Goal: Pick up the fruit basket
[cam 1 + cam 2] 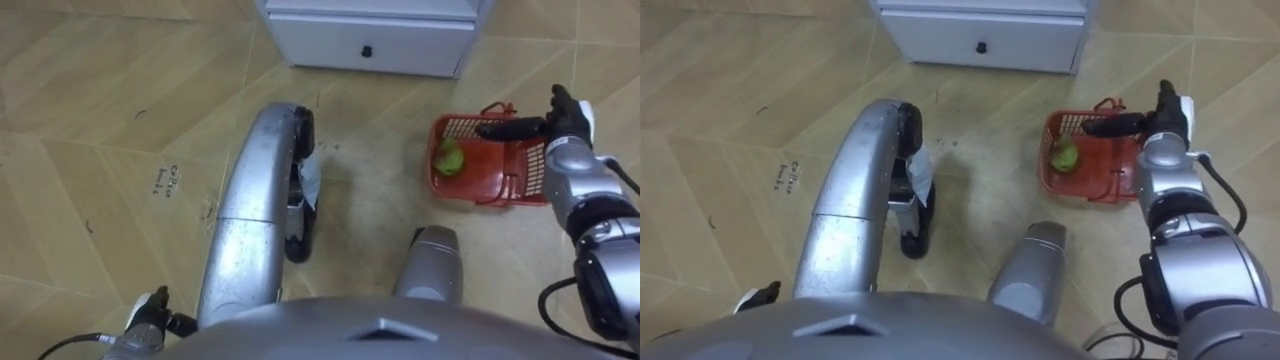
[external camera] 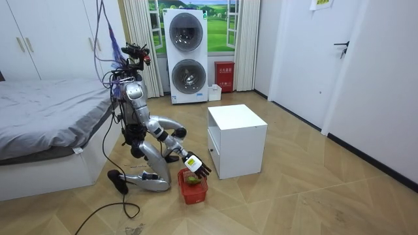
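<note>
Red plastic basket point(image 1: 527, 172) on the floor, just in front of the white cabinet point(image 1: 370, 45), beside the kneeling robot's right knee. Contents: one green fruit point(image 1: 450, 158) against the left wall, otherwise bare. Right hand point(image 1: 560, 122) poised over the far right rim, thumb extended across the basket, other fingers pointing forward, grasping nothing. Left hand point(image 1: 150, 318) low, well apart from the work. Judged light and stiff, with latticed walls and a small load; liable to tilt if raised by one wall. Best hold probably the thin handle point(image 1: 496, 108) at the far rim, near the fingertips.
</note>
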